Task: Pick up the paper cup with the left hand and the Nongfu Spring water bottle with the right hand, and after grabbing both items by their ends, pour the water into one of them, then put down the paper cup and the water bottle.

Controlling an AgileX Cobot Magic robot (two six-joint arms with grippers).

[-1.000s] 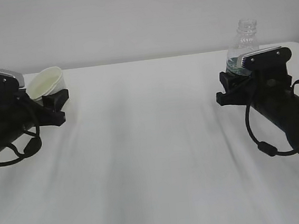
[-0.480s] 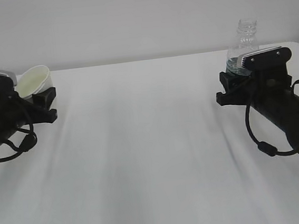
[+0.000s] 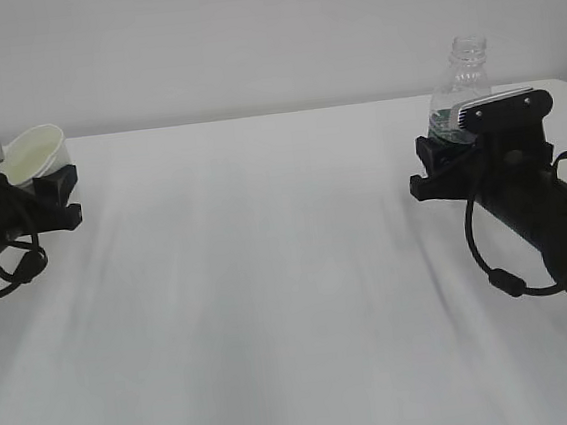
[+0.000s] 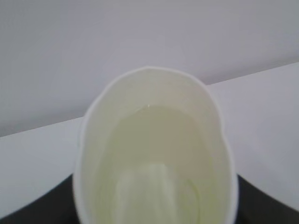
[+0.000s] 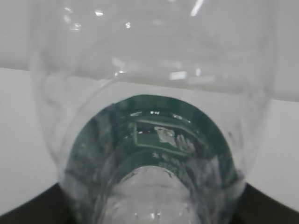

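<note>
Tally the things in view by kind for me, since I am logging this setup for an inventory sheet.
Paper cup: 1
Water bottle: 1
End effector: 2, left and right
Table: 1
Total: 5
</note>
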